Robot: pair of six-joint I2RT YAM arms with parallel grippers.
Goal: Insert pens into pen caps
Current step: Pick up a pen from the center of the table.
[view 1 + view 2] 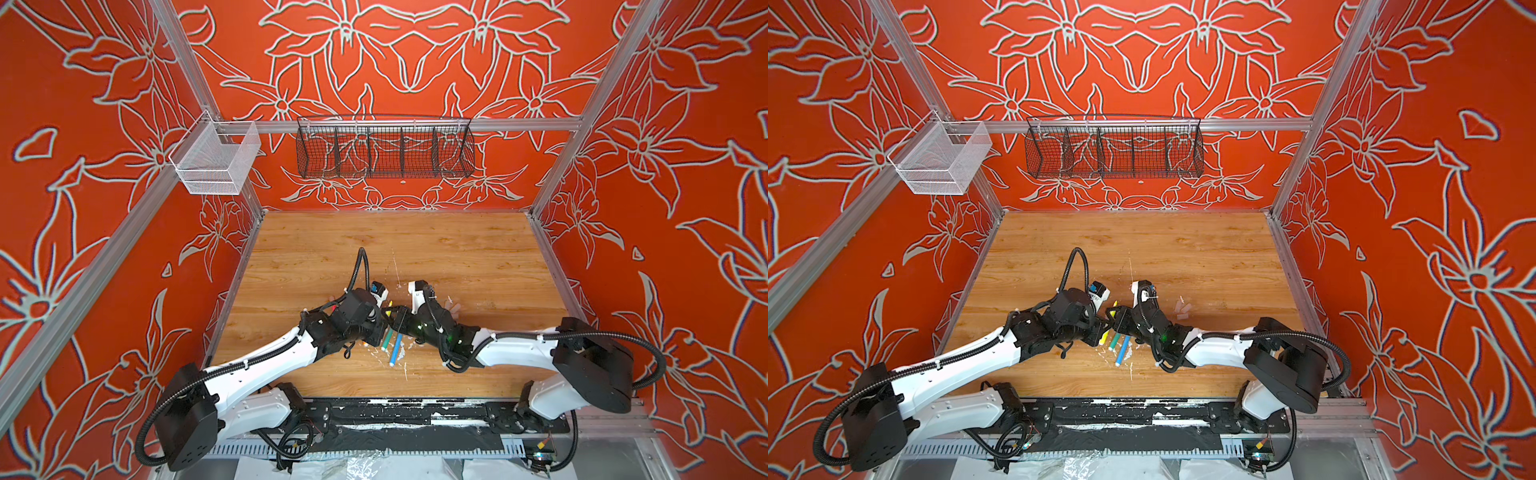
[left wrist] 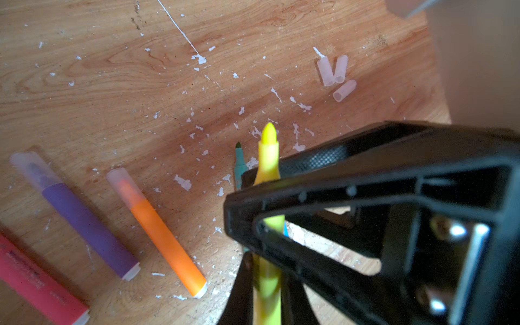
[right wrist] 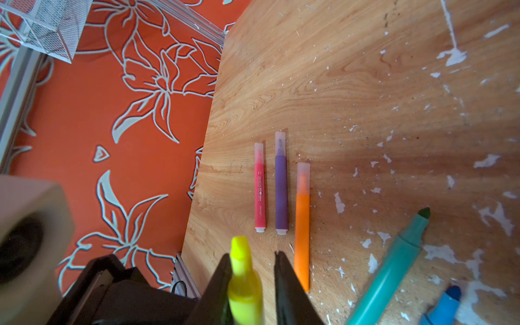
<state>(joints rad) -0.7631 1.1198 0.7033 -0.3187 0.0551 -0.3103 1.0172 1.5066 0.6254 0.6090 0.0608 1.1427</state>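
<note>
Clamping yellow pen [image 2: 268,152] in left gripper [image 2: 267,270], tip bare. Straddling same pen with right gripper [image 3: 251,256], jaws narrowly apart, gap on one side. Lying just beside it: green pen [image 3: 394,267], blue pen [image 3: 447,305], uncapped. Lying farther to its right: three loose caps [image 2: 341,69].

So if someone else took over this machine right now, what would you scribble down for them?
Left gripper: shut on the yellow felt-tip pen, tip bare.
Right gripper: open, jaws either side of that pen's tip end, no cap in them.
Done: pink felt-tip pen, purple felt-tip pen and orange felt-tip pen lie side by side on the wooden table, each already capped.
To do: yellow, plus the green felt-tip pen and blue felt-tip pen lying uncapped next to each other; three loose clear plastic caps lie clustered on the table.
</note>
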